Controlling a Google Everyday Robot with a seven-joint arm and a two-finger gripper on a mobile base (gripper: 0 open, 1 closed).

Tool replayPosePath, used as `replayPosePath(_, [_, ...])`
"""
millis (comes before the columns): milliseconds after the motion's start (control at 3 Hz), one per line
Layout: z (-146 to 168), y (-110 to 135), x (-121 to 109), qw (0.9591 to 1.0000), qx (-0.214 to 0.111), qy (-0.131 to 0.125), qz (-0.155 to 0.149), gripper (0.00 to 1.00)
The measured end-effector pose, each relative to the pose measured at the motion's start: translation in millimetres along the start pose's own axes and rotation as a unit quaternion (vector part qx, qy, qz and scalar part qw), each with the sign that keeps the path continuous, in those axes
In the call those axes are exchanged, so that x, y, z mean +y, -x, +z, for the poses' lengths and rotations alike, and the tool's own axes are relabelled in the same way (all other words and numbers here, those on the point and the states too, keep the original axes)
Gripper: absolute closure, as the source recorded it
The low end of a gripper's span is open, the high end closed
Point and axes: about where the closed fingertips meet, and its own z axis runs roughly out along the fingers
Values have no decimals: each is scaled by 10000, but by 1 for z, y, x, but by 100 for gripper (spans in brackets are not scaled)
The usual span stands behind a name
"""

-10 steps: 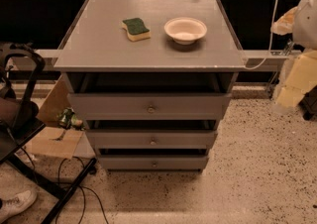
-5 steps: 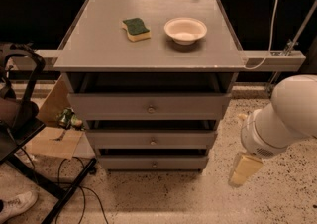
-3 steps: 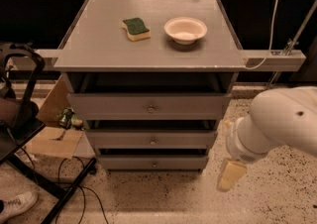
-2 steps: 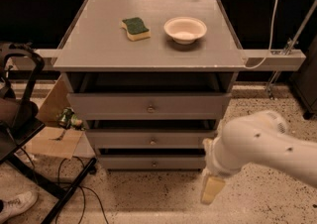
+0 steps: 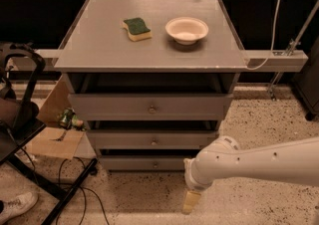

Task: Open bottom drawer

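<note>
The bottom drawer is the slimmest grey front, lowest of three in the cabinet, with a small round knob. It stands shut, about flush under the middle drawer. The top drawer is the tallest. My white arm reaches in from the right, low over the floor. My gripper hangs as a cream tip below the arm's end, in front of the bottom drawer's right end and lower than it, apart from the knob.
A green and yellow sponge and a cream bowl sit on the grey cabinet top. A black chair frame, cardboard, floor cables and a shoe are at the left.
My arm has swung in from the right, dropped low and moved left across the floor, bringing the gripper near the bottom drawer's right end. The drawers have not moved.
</note>
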Motion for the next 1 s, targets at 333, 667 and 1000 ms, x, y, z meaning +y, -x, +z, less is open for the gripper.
replayPosePath(333, [55,-3,-9,9996,58,227,150,0])
replayPosePath(667, [57,-4,-7,9996,58,248,151,0])
replayPosePath(1000, [83,8,-9,9993,102,371,-9,0])
